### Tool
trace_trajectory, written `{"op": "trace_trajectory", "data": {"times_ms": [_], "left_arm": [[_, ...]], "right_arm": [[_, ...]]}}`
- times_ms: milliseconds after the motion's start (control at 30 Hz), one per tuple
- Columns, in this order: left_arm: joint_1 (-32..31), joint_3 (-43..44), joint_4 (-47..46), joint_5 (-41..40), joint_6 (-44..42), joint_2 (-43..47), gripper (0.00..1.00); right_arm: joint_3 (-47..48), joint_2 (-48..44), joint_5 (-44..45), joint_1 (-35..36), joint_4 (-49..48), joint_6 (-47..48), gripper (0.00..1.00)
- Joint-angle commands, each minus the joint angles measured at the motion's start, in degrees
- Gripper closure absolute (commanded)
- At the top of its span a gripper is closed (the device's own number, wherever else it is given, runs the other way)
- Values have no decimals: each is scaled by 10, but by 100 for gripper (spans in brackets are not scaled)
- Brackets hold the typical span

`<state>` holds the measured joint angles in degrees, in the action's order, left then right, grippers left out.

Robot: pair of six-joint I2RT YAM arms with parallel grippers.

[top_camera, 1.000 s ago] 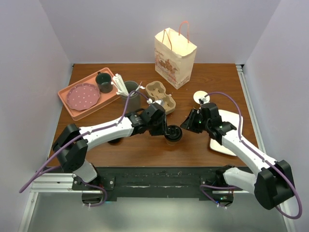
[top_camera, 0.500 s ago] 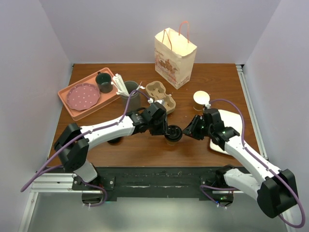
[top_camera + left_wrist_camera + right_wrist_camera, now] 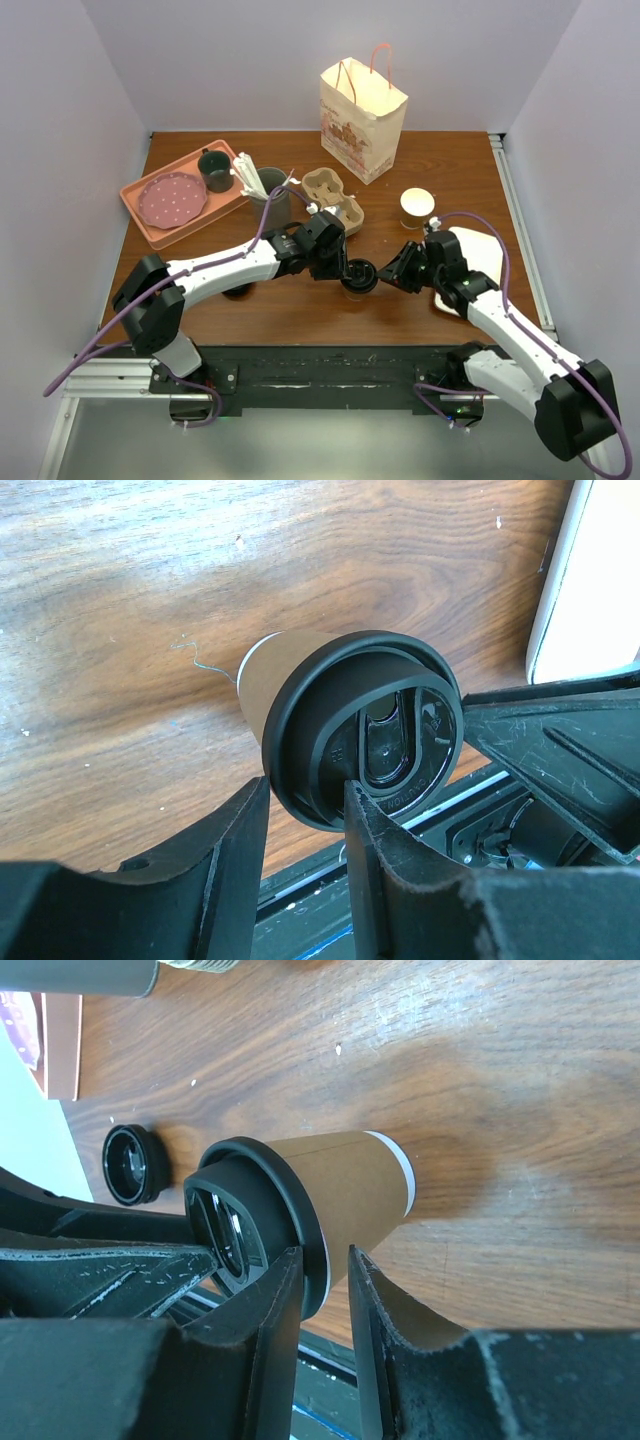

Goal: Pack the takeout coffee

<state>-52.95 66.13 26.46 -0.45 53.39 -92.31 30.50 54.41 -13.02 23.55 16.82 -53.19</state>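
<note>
The takeout coffee (image 3: 358, 284) is a tan-brown paper cup with a black lid, standing near the table's front edge. My left gripper (image 3: 346, 271) comes at it from the left. In the left wrist view its jaws (image 3: 305, 790) pinch the lid's rim (image 3: 300, 780), one finger outside and one on the lid's top. My right gripper (image 3: 390, 273) reaches in from the right. In the right wrist view its fingers (image 3: 325, 1255) stand narrowly apart astride the rim, over the cup's wall (image 3: 350, 1185). The cardboard cup carrier (image 3: 333, 194) sits behind.
An open paper cup (image 3: 416, 204) stands at right, by a white board (image 3: 478, 262). A paper bag (image 3: 362, 118) is at the back. A pink tray (image 3: 150, 222) holds a plate and mug. A grey tumbler (image 3: 272, 206) holds utensils. A black round cap (image 3: 130, 1165) lies near.
My right gripper has moved a little toward the table's front edge while its jaws narrowed, uncovering the open cup behind it. The left arm and the cup have stayed put.
</note>
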Motion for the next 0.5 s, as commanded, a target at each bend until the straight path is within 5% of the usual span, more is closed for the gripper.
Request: {"op": "trace_trajectory", "data": {"times_ms": [0, 467], "left_arm": [[-8, -17, 85, -16, -23, -38, 60], [-10, -26, 81, -17, -9, -45, 61]], "right_arm": [[-15, -12, -29, 4, 0, -17, 72], [-122, -25, -1, 4, -29, -55, 85]]}}
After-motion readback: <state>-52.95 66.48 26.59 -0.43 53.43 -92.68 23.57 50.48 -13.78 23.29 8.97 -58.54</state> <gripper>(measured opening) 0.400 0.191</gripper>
